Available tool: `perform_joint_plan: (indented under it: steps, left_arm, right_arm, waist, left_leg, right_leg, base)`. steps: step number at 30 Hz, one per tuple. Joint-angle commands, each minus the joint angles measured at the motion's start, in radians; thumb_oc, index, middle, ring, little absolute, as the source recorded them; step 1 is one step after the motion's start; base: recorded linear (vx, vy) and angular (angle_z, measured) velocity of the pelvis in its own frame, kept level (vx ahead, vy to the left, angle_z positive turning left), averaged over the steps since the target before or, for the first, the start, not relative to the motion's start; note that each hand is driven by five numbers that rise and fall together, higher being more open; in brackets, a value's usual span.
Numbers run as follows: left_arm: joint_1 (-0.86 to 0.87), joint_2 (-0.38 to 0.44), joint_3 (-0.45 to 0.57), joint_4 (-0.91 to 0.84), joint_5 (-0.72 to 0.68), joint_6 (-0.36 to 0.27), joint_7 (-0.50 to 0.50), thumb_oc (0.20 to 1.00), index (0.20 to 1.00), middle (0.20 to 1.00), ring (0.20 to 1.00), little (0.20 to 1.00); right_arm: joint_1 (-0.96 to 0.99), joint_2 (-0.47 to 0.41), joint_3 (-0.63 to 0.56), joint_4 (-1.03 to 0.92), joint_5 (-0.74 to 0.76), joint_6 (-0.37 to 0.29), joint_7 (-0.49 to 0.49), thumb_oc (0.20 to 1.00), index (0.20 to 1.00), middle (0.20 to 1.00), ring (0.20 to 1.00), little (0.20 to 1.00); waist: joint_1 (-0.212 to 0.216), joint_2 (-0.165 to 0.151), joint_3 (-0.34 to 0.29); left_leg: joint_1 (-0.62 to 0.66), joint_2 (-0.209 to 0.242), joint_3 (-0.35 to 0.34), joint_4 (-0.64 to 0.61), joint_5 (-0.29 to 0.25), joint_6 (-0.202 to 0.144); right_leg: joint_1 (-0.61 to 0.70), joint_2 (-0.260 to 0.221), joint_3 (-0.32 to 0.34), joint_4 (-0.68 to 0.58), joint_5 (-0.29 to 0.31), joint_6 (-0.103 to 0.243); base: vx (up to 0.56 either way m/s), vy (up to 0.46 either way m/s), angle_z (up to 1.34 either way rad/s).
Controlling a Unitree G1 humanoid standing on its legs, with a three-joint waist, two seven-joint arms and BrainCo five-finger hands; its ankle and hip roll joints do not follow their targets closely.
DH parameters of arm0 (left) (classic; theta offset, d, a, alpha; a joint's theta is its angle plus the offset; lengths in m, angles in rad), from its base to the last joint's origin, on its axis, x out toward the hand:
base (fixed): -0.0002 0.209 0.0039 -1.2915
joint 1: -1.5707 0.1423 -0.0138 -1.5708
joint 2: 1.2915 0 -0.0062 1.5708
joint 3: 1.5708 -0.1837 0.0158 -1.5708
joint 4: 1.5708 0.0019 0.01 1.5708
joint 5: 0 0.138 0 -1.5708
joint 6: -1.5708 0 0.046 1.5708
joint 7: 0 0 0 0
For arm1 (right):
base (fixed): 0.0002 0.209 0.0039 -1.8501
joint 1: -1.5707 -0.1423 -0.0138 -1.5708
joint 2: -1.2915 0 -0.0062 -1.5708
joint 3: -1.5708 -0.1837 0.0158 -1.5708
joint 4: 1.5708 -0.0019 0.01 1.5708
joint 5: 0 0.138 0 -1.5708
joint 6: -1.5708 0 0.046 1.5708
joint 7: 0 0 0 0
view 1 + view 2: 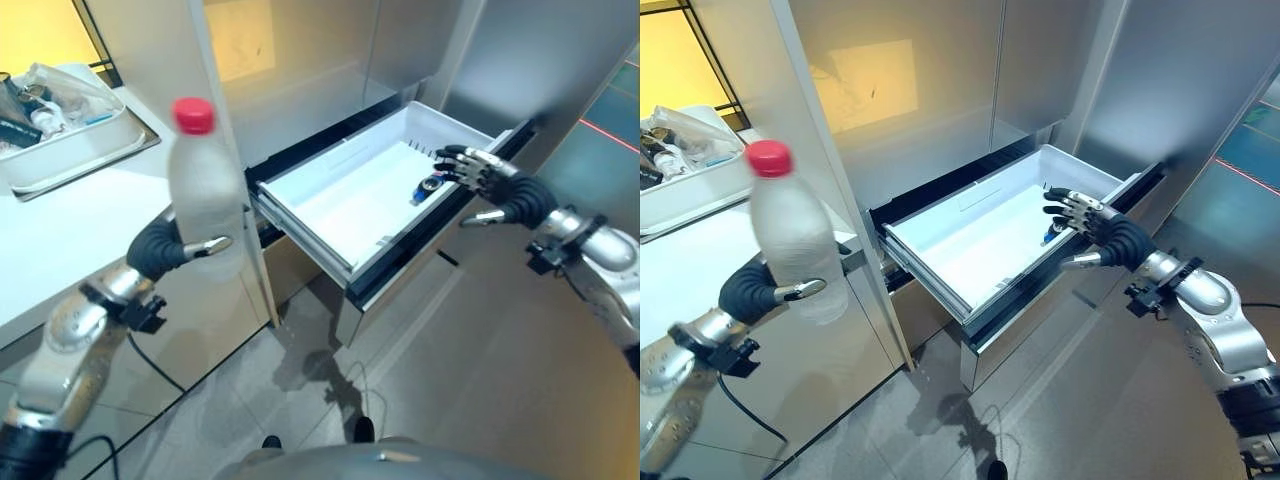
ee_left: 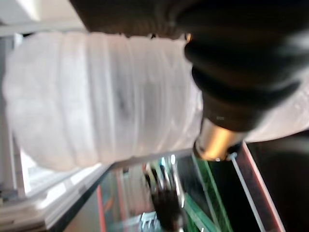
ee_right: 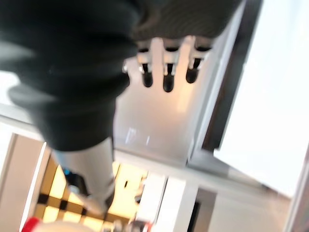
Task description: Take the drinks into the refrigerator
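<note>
My left hand (image 1: pixel 160 246) is shut on a milky plastic bottle (image 1: pixel 205 200) with a red cap (image 1: pixel 194 115), held upright in front of the counter edge, left of the open drawer. The bottle's ribbed body (image 2: pixel 106 96) fills most of the left wrist view. The white refrigerator drawer (image 1: pixel 365 195) is pulled out and holds a small blue-capped drink (image 1: pixel 428 187) lying near its right side. My right hand (image 1: pixel 490 178) hovers open over the drawer's right front corner, fingers (image 3: pixel 166 77) straight and spread, holding nothing.
A white counter (image 1: pixel 70 230) at the left carries a metal tray (image 1: pixel 60 165) with bags and small items. Tall silver cabinet doors (image 1: pixel 1060 60) stand behind the drawer. Grey tiled floor (image 1: pixel 420 390) lies below.
</note>
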Motion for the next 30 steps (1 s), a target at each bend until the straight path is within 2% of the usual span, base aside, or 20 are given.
perform_joint_plan:
  steps: [1,4,9,10,12,20,24,30]
  left_arm:
    - [-0.225,0.063,-0.103,-0.063,-0.076,-0.079,-0.026,0.200,0.200,0.200,0.200,0.200]
    - [-0.381,0.101,-0.271,-0.094,-0.106,-0.071,-0.053,0.200,0.200,0.200,0.200,0.200]
    - [-0.450,0.112,-0.379,-0.119,-0.133,-0.046,-0.070,0.200,0.200,0.200,0.200,0.200]
    - [-0.462,0.100,-0.415,-0.109,-0.141,-0.038,-0.076,0.200,0.200,0.200,0.200,0.200]
    - [-0.469,0.098,-0.426,-0.107,-0.142,-0.034,-0.079,0.200,0.200,0.200,0.200,0.200]
    - [-0.409,0.019,-0.415,-0.055,-0.110,-0.009,-0.088,0.200,0.200,0.200,0.200,0.200]
    - [-0.368,-0.025,-0.395,-0.042,-0.091,-0.002,-0.091,0.200,0.200,0.200,0.200,0.200]
    - [-0.316,-0.065,-0.359,-0.025,-0.084,0.001,-0.090,0.200,0.200,0.200,0.200,0.200]
  right_arm:
    - [-0.137,0.010,0.095,0.015,0.132,0.006,0.032,1.000,1.000,1.000,1.000,1.000]
    - [-0.210,0.059,0.206,0.053,0.193,0.028,0.044,1.000,1.000,1.000,1.000,1.000]
    - [-0.216,0.110,0.232,0.047,0.249,0.025,0.039,1.000,1.000,1.000,1.000,1.000]
    - [-0.220,0.151,0.234,0.054,0.269,0.017,0.031,1.000,1.000,1.000,1.000,1.000]
    - [-0.218,0.165,0.229,0.047,0.274,0.013,0.030,1.000,1.000,1.000,1.000,1.000]
    - [-0.125,0.369,0.166,-0.006,0.338,-0.009,0.021,1.000,1.000,1.000,1.000,1.000]
    - [-0.098,0.435,0.162,-0.058,0.332,-0.018,0.023,1.000,1.000,1.000,1.000,1.000]
    - [-0.066,0.464,0.168,-0.154,0.315,-0.024,0.039,1.000,1.000,1.000,1.000,1.000]
  waist:
    - [-0.030,-0.005,-0.049]
    - [-0.037,0.006,-0.048]
    - [-0.042,0.016,-0.044]
    - [-0.044,0.022,-0.042]
    - [-0.045,0.025,-0.041]
    - [-0.048,0.043,-0.037]
    - [-0.047,0.045,-0.036]
    - [-0.049,0.046,-0.033]
  left_leg:
    - [0.002,-0.066,-0.009,0.062,-0.103,0.060]
    - [0.004,-0.066,-0.004,0.061,-0.100,0.060]
    - [0.007,-0.064,0.001,0.056,-0.100,0.061]
    - [0.009,-0.064,0.004,0.055,-0.100,0.062]
    - [0.009,-0.064,0.006,0.055,-0.100,0.063]
    - [0.009,-0.064,0.023,0.054,-0.105,0.070]
    - [0.010,-0.062,0.030,0.054,-0.108,0.070]
    - [0.009,-0.062,0.034,0.053,-0.108,0.071]
  right_leg:
    - [0.058,0.004,-0.014,0.094,-0.160,0.019]
    - [0.056,0.004,-0.008,0.094,-0.157,0.023]
    - [0.054,0.002,-0.002,0.092,-0.155,0.026]
    - [0.053,0.001,0.001,0.092,-0.154,0.027]
    - [0.053,0.001,0.002,0.092,-0.154,0.027]
    - [0.045,0.000,0.019,0.091,-0.153,0.032]
    - [0.045,-0.001,0.024,0.089,-0.151,0.033]
    - [0.040,0.003,0.028,0.088,-0.153,0.033]
  base:
    - [-0.01,0.003,-0.03]
    - [-0.01,0.005,-0.05]
    - [0.00,0.000,-0.07]
    - [0.00,0.000,0.00]
    - [0.00,0.000,0.00]
    - [0.00,0.002,-0.11]
    - [0.01,-0.004,-0.03]
    - [0.02,-0.004,-0.11]
